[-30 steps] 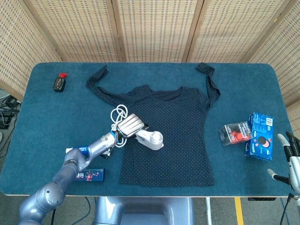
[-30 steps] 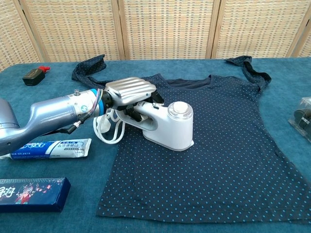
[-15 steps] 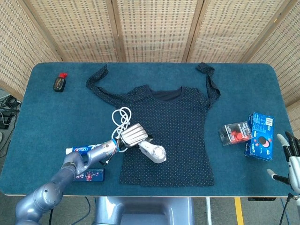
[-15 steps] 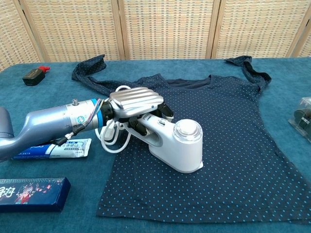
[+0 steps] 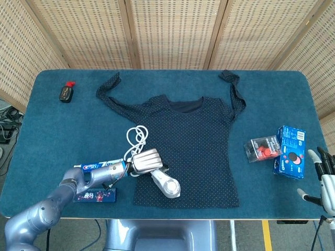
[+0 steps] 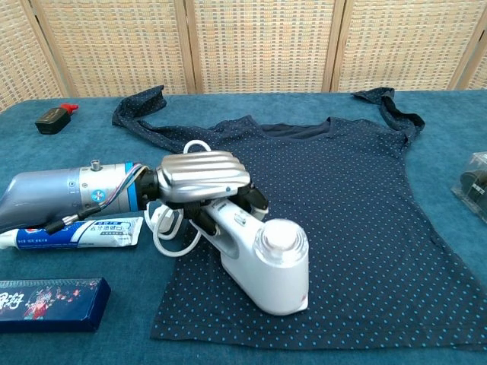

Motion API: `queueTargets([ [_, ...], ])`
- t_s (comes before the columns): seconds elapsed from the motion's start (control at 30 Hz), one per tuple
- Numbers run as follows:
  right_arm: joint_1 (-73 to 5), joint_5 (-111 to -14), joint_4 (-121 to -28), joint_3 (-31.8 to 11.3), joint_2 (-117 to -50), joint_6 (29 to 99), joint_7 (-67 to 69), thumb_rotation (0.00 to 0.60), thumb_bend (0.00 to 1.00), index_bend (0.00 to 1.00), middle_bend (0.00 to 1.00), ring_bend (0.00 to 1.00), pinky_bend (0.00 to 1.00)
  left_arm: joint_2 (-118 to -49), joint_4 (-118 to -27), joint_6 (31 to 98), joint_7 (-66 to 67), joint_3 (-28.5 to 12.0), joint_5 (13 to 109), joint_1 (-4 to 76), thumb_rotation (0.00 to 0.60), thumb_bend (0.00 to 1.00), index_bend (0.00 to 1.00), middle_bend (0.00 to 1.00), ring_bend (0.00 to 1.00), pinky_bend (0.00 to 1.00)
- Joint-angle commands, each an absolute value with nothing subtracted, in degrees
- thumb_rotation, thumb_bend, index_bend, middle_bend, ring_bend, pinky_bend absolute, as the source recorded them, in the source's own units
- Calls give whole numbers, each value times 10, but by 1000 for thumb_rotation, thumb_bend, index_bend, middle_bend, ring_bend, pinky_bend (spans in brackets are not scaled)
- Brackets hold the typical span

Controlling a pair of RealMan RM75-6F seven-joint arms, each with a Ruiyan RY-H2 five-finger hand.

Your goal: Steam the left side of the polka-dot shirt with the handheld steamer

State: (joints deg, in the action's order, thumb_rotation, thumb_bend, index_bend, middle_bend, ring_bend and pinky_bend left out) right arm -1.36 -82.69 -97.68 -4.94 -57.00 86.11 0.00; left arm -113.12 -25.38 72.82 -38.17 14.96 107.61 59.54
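A dark navy polka-dot shirt (image 5: 193, 141) (image 6: 365, 205) lies flat on the blue table, sleeves spread toward the back. My left hand (image 5: 145, 160) (image 6: 202, 179) grips the handle of the white handheld steamer (image 5: 166, 184) (image 6: 266, 262). The steamer's head rests on the shirt's lower left part, near the hem. Its white cord (image 5: 135, 137) (image 6: 171, 228) loops beside the shirt's left edge. My right hand (image 5: 324, 175) hangs off the table's right edge with fingers apart, holding nothing.
A toothpaste tube (image 5: 97, 167) (image 6: 72, 232) and a dark flat box (image 5: 97, 195) (image 6: 49, 303) lie under my left forearm. A small black bottle with a red cap (image 5: 66, 91) (image 6: 55, 115) sits far left. Blue (image 5: 291, 151) and red-black (image 5: 263, 148) packages lie right.
My left hand has drawn the steamer down the shirt's left side toward the hem, closer to the table's front edge. The cord trailed after it. The right hand stayed put.
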Motion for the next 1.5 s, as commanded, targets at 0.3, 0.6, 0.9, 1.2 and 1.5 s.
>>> queueTargets([
  [0.3, -13, -822, -975, -52, -571, 864, -3, 600, 0, 104, 0, 0, 0, -1147, -184, 734, -369, 169, 1099, 600, 600, 668, 1000, 854, 766, 857],
  [0.6, -15, -816, -973, -54, -575, 860, -11, 600, 0, 104, 0, 0, 0, -1165, -108, 708, -384, 168, 1090, 588, 600, 666, 1000, 854, 766, 857],
  [0.9, -15, -817, -974, -53, -575, 860, -13, 600, 0, 104, 0, 0, 0, -1162, -83, 702, -395, 159, 1073, 575, 600, 660, 1000, 854, 766, 857],
  [1.2, -15, -818, -976, -53, -576, 861, -15, 600, 0, 104, 0, 0, 0, -1170, -95, 723, -414, 157, 1069, 567, 600, 659, 1000, 854, 766, 857],
  [1.5, -15, -818, -975, -53, -575, 860, -14, 600, 0, 104, 0, 0, 0, -1191, -112, 754, -431, 162, 1076, 572, 600, 659, 1000, 854, 766, 857],
])
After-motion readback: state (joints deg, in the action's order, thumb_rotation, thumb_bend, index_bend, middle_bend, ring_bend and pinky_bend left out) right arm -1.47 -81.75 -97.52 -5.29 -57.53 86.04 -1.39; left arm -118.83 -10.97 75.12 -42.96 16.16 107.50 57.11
